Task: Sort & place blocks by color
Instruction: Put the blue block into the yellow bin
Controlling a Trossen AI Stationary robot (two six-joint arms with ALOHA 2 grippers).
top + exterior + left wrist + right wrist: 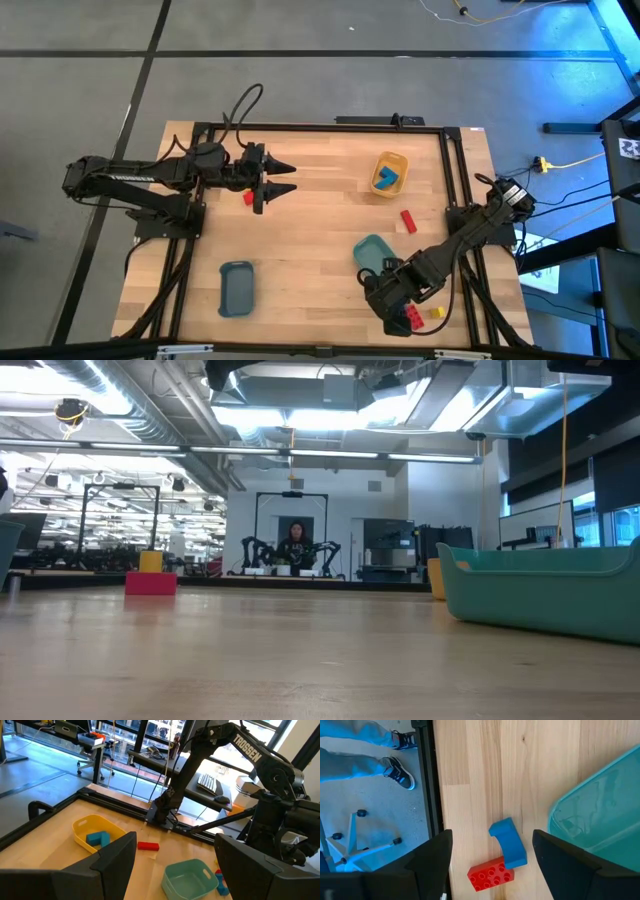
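My right gripper [398,312] hangs open near the table's near edge, beside the teal tray [372,252]. In the right wrist view its fingers [492,839] stand either side of a blue block [507,842] and a red block [491,872] lying on the wood, touching neither. A yellow block [436,313] lies just to the right. My left gripper [283,177] is open above the table's far-left part, with a red block [248,198] beside it. Another red block [408,220] lies near the yellow tray [390,173], which holds a blue block [97,838].
A slate-blue tray [236,287] sits near the near-left corner. The black frame rail [427,785] runs close to the right gripper, and a person's legs [365,755] show beyond it. Bare wood lies across the table's middle [320,220].
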